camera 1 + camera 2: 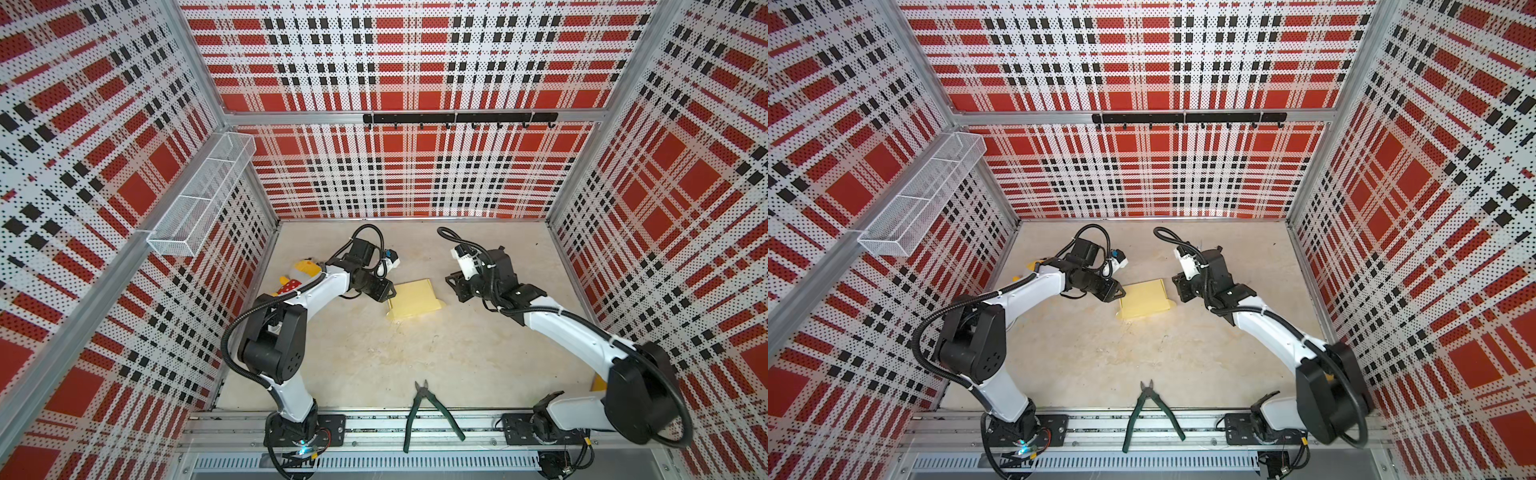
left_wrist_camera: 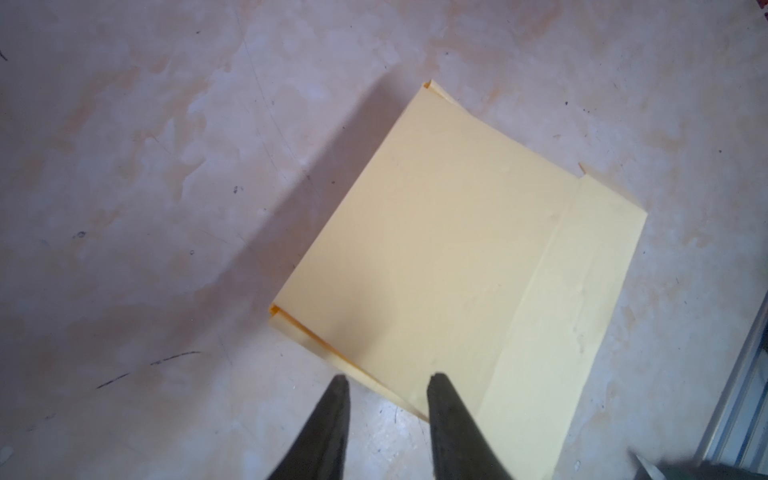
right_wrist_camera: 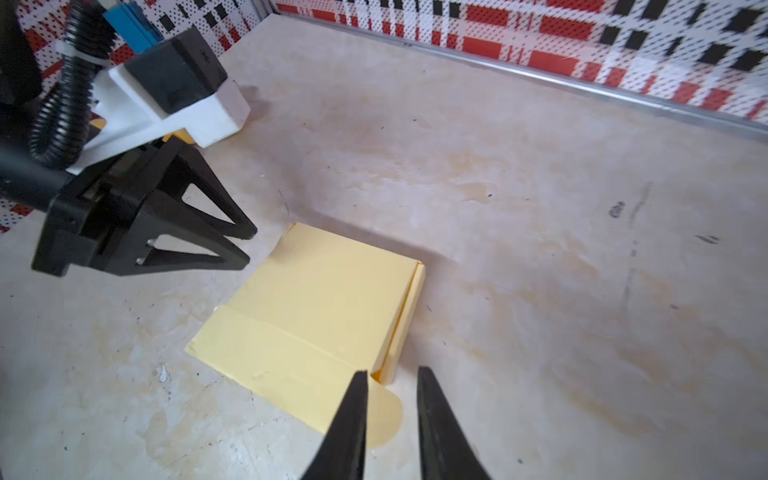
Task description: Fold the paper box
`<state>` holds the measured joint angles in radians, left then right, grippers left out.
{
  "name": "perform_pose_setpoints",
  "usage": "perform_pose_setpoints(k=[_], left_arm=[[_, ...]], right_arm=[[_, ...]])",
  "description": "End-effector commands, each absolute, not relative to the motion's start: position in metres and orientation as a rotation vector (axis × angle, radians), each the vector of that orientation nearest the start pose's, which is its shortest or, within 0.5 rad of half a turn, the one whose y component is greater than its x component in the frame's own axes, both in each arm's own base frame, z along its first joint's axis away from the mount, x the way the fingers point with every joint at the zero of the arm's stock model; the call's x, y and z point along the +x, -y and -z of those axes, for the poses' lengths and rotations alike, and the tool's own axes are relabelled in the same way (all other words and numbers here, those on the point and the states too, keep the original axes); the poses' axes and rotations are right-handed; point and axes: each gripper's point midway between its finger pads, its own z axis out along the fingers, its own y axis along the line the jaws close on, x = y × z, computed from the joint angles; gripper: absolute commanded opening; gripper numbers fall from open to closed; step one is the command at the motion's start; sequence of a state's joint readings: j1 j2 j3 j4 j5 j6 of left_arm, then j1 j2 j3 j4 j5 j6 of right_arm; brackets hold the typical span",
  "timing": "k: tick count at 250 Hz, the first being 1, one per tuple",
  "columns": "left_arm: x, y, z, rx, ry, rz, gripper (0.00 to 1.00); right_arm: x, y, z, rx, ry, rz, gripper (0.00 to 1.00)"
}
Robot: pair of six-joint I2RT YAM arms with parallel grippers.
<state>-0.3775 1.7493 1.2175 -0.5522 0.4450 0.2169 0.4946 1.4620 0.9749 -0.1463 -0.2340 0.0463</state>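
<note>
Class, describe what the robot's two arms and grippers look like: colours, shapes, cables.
Both arms, left arm and right arm, have white links, bulky black joint housings and black corrugated cables looped alongside. The left gripper and right gripper are black, with tapering pointed fingers.

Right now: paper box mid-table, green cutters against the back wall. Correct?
Not quite. The green cutters lie at the front edge, handles across the metal rail; both top views show it. The paper box is mid-table.

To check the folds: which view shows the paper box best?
The left wrist view: the paper box is large there, creases clear. The right wrist view shows it obliquely; both top views show it small.
</note>
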Motion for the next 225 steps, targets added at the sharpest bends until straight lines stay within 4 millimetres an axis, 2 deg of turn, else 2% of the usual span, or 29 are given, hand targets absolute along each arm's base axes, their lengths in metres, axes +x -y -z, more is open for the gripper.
perform_pose_setpoints(k=[1, 25, 50, 53, 72, 88, 101, 114, 136, 155, 195, 225], left_arm=[[0.360, 0.230, -0.097, 0.895, -2.467, 0.694, 0.36], [0.364, 0.224, -0.105, 0.842, -2.464, 0.716, 0.37], [0.371, 0.211, -0.126, 0.713, -2.439, 0.769, 0.37], [0.376, 0.201, -0.129, 0.656, -2.441, 0.769, 0.38], [0.388, 0.171, -0.137, 0.377, -2.452, 0.804, 0.45], [0.389, 0.147, -0.130, 0.129, -2.502, 0.842, 0.51], [0.384, 0.140, -0.121, 0.032, -2.533, 0.870, 0.55], [0.375, 0.142, -0.112, -0.017, -2.561, 0.905, 0.59], [0.362, 0.158, -0.097, -0.040, -2.579, 0.986, 0.67], [0.359, 0.167, -0.089, -0.024, -2.570, 0.997, 0.74], [0.367, 0.179, -0.083, 0.013, -2.581, 0.989, 0.74], [0.371, 0.192, -0.074, 0.061, -2.610, 1.005, 0.71]], right_arm=[[0.369, -0.282, -0.186, -0.703, -2.078, -0.707, 0.21], [0.367, -0.303, -0.170, -0.782, -2.128, -0.732, 0.21], [0.362, -0.310, -0.149, -0.807, -2.205, -0.755, 0.19], [0.361, -0.309, -0.145, -0.804, -2.216, -0.758, 0.19], [0.354, -0.313, -0.129, -0.787, -2.254, -0.801, 0.16], [0.347, -0.315, -0.115, -0.799, -2.290, -0.808, 0.15], [0.343, -0.313, -0.102, -0.802, -2.323, -0.790, 0.15], [0.341, -0.312, -0.089, -0.788, -2.359, -0.785, 0.15], [0.340, -0.307, -0.073, -0.745, -2.393, -0.768, 0.14], [0.340, -0.304, -0.065, -0.714, -2.406, -0.762, 0.14], [0.337, -0.299, -0.050, -0.682, -2.451, -0.729, 0.13], [0.337, -0.299, -0.050, -0.646, -2.442, -0.725, 0.13]])
